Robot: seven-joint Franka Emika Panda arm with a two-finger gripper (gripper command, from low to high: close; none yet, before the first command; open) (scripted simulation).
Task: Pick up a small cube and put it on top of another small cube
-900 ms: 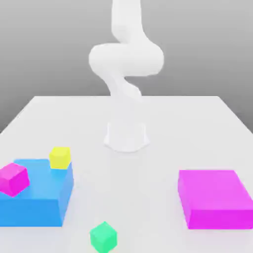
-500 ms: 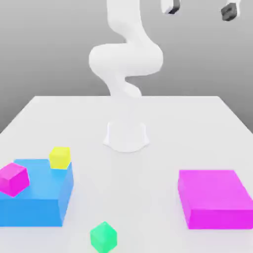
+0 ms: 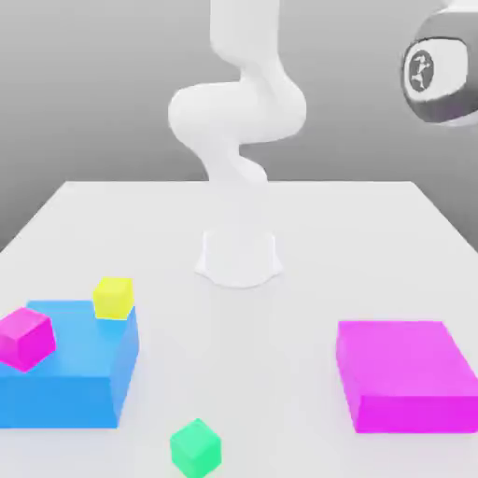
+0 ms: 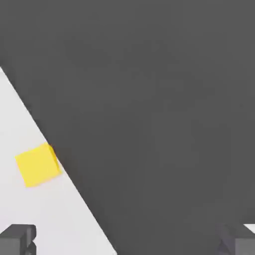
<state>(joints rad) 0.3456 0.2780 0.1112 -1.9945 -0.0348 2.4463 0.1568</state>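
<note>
The small green cube (image 3: 196, 448) lies alone on the white table near the front edge, a little to the exterior view's left of centre. The arm's hand (image 3: 439, 70) hangs high at the exterior view's upper right, far above and away from that cube. In the hand view my gripper (image 4: 127, 241) is open, its two dark fingertips (image 4: 17, 239) standing wide apart with nothing between them. A small yellow cube (image 4: 37, 164) on the white surface also shows in the hand view.
A flat blue block (image 3: 70, 383) at the exterior view's left carries a small yellow cube (image 3: 113, 297) and a small magenta cube (image 3: 25, 338). A flat magenta block (image 3: 406, 373) lies at the right. The arm's white base (image 3: 239, 257) stands mid-table.
The hand has swung into sight at the exterior view's upper right, larger than half a second ago. No cube or block has moved.
</note>
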